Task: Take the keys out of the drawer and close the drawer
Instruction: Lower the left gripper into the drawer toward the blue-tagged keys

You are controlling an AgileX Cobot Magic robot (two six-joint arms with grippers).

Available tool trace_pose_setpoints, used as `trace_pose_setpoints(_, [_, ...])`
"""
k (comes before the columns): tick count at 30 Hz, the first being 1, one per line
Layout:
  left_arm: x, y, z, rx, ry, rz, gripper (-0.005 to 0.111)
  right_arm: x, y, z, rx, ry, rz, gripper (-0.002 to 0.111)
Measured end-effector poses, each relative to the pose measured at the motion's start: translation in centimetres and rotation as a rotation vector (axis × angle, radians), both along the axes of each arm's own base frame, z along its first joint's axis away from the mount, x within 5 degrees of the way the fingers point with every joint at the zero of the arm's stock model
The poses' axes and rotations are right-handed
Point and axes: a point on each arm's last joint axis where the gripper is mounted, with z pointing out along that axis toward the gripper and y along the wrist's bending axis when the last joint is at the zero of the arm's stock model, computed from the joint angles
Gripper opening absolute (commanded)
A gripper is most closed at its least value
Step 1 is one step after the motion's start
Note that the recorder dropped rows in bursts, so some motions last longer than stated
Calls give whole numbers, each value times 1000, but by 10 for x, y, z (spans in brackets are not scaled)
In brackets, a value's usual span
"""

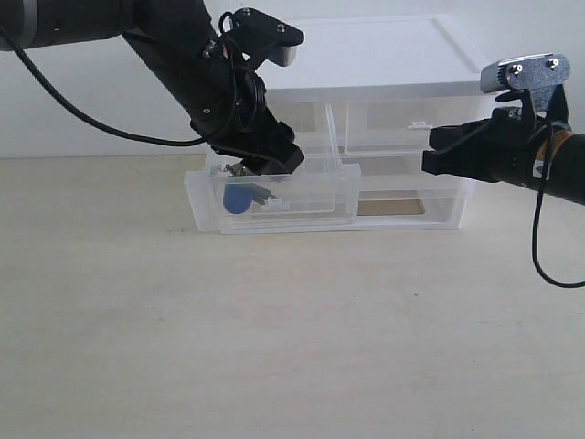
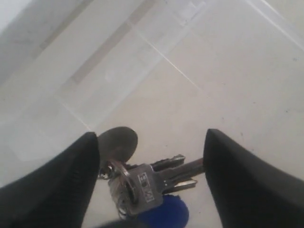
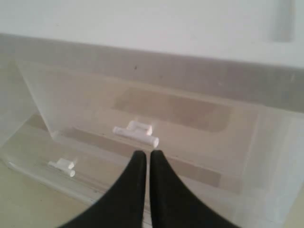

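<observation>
The drawer (image 1: 274, 199), a small translucent one at the unit's top left, stands pulled out toward the front. The keys (image 1: 243, 197) lie inside it, the blue fob showing through the wall. My left gripper (image 1: 267, 163) reaches down into the drawer. In the left wrist view it is open (image 2: 151, 135), with its fingers (image 2: 61, 185) on either side of the keys (image 2: 147, 185), the grey tag (image 2: 118, 140) and the blue fob (image 2: 166, 213). My right gripper (image 1: 428, 151) is shut and hovers in front of the unit's right side; its fingertips (image 3: 145, 153) sit just short of a white tab handle (image 3: 137, 130).
The white-topped drawer unit (image 1: 384, 64) stands at the back of the pale table (image 1: 292, 347). Its right small drawer (image 1: 411, 123) is shut, and a full-width drawer (image 1: 411, 206) lies below. A black cable hangs from each arm.
</observation>
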Motion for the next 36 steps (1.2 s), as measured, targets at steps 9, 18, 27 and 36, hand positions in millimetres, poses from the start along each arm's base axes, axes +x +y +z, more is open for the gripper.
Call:
trace_pose_setpoints(9, [6, -7, -17, -32, 39, 37, 33, 0, 0, 0, 3, 2, -1, 1])
trace_pose_setpoints(18, [11, -2, -20, 43, -6, 23, 4, 0, 0, 0, 5, 3, -1, 1])
trace_pose_setpoints(27, [19, -5, -9, 74, -119, -66, 4, 0, 0, 0, 5, 3, -1, 1])
trace_pose_setpoints(36, [14, 1, 23, 284, -204, -370, 48, 0, 0, 0, 5, 3, -1, 1])
